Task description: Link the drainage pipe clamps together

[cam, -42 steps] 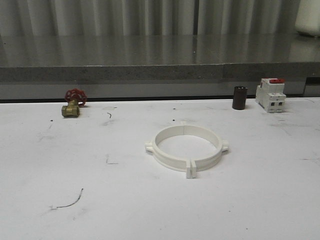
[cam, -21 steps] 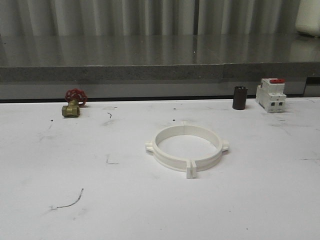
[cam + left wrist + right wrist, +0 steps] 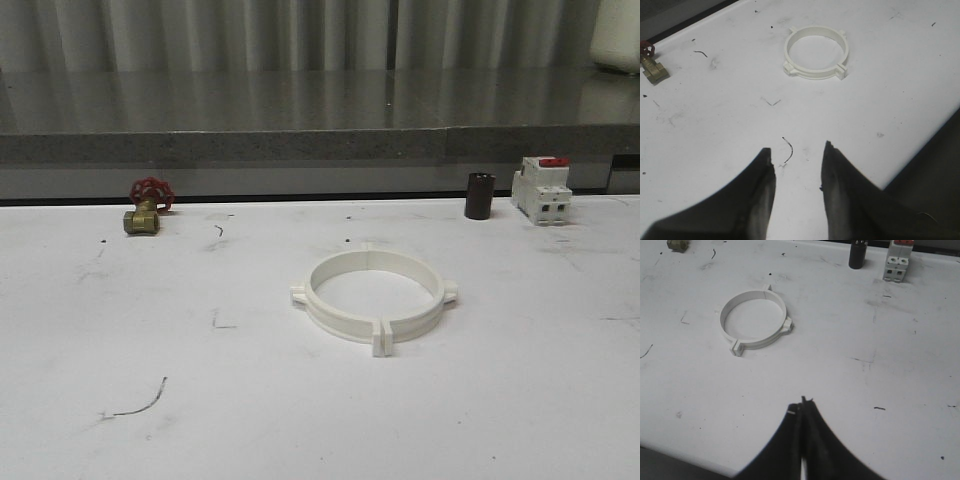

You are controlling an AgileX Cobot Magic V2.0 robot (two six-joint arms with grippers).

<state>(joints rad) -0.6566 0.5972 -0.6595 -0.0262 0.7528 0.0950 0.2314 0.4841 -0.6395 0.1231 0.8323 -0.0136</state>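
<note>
Left to right across the white desk (image 3: 120, 330): a brass valve (image 3: 146, 207) with a red handwheel stands at the far left; the drainage pipe clamps (image 3: 372, 295), two white half-rings set end to end as one ring, lie flat near the middle, well apart from the rest; a dark cylinder (image 3: 479, 195) and a white breaker (image 3: 541, 189) stand at the far right. The left pincer (image 3: 796, 167) is released, its fingers spread, with the ring ahead of it and well apart. The right pincer (image 3: 802, 412) is clenched on nothing, the ring likewise ahead and apart. Neither arm looks clearly nearer. The seam tabs face the robot, so the halves appear already mated.
</note>
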